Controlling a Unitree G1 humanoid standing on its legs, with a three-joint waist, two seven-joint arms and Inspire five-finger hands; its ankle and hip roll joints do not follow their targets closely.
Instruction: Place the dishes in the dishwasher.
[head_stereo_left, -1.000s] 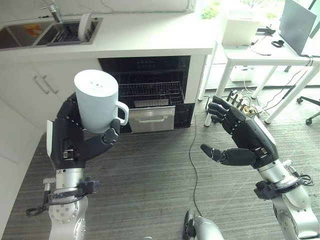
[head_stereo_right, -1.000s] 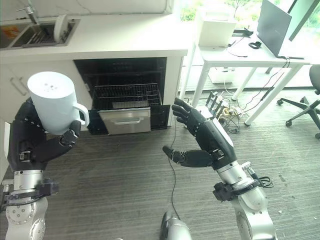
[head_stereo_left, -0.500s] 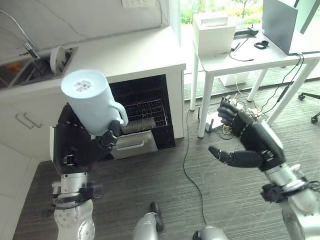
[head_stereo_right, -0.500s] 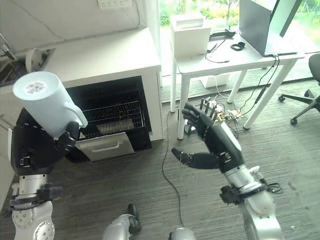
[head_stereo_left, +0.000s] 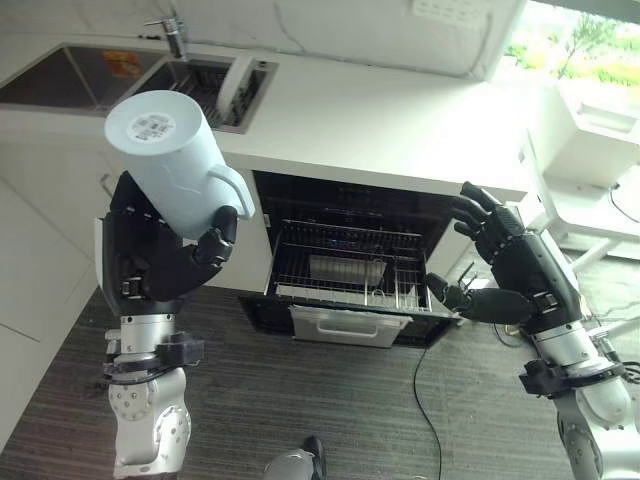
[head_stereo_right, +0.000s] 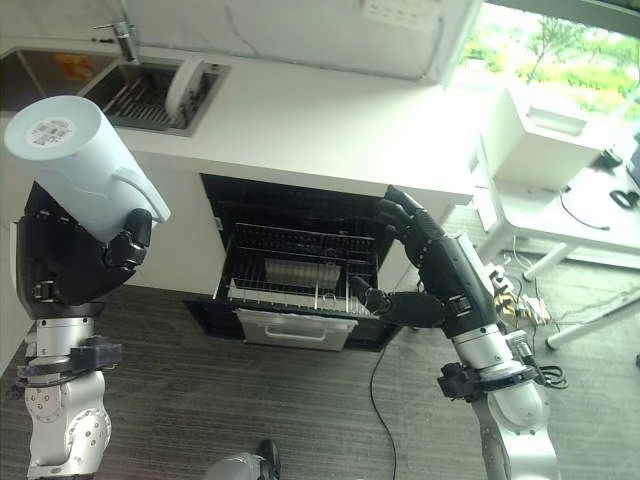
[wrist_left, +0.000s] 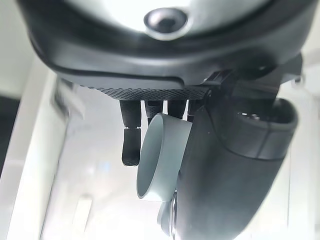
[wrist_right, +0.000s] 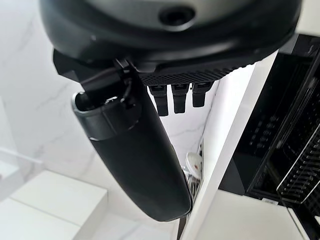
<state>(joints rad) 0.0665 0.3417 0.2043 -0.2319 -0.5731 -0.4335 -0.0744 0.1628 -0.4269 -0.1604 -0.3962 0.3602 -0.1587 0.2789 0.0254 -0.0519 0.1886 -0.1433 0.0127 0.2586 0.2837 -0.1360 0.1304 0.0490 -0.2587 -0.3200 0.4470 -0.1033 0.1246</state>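
Observation:
My left hand (head_stereo_left: 150, 262) is shut on a pale blue mug (head_stereo_left: 168, 160), held upside down with its base up and its handle (head_stereo_left: 232, 193) pointing right; the thumb presses below the handle. The mug's handle (wrist_left: 160, 155) shows past the fingers in the left wrist view. The dishwasher (head_stereo_left: 350, 262) under the counter stands open, its wire rack (head_stereo_left: 345, 268) pulled partly out, to the right of and beyond the mug. My right hand (head_stereo_left: 515, 270) hangs open by the rack's right end, holding nothing; its thumb (wrist_right: 135, 150) and fingers are slightly bent.
A white counter (head_stereo_left: 400, 130) runs above the dishwasher, with a sink (head_stereo_left: 200, 82) at its left holding a plate (head_stereo_left: 238, 78) on edge and a tap (head_stereo_left: 172, 35). White cabinets stand at the left. A white table (head_stereo_right: 560, 215) stands at the right, and dark floor lies below.
The camera has swung, so the dishwasher now shows nearer the middle. My left hand keeps the mug raised. My right hand now appears beside the rack's right end.

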